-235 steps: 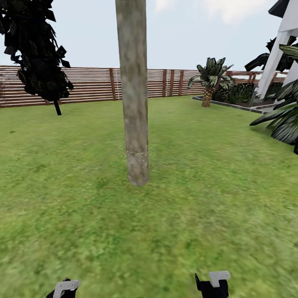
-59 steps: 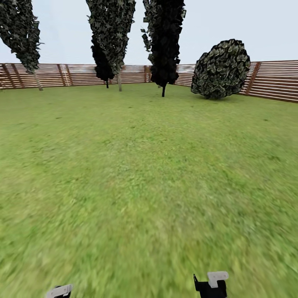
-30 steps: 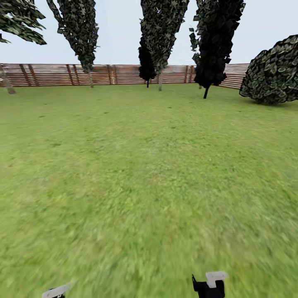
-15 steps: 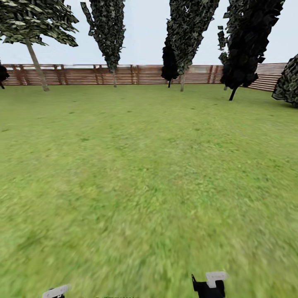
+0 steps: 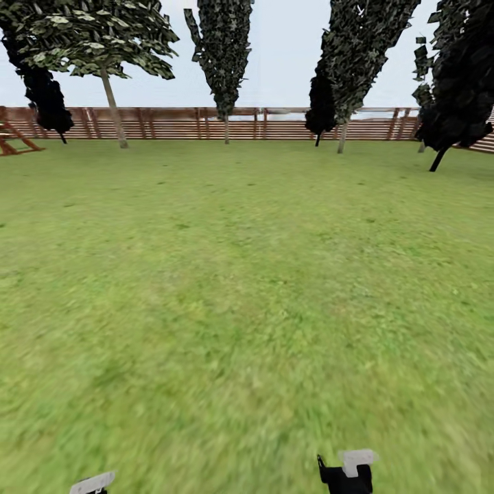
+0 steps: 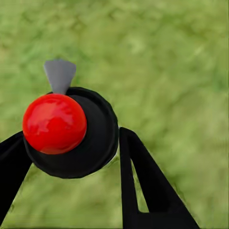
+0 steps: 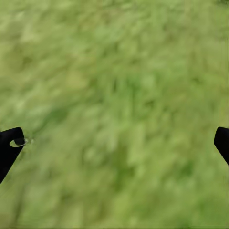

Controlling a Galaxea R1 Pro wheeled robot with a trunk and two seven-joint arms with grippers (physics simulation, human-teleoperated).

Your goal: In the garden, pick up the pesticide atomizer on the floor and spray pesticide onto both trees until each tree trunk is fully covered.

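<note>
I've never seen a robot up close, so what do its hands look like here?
Each end effector has two flat black fingers, wedge-shaped. On the left end effector one finger has a triangular cut-out. The right end effector shows two dark fingertips far apart. From the head camera, both arms end in black blocks with pale grey caps.

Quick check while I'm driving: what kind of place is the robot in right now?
A fenced garden, outdoors. A wide green lawn runs to a reddish-brown slatted wooden fence, with dark narrow trees along it and open sky above.
</note>
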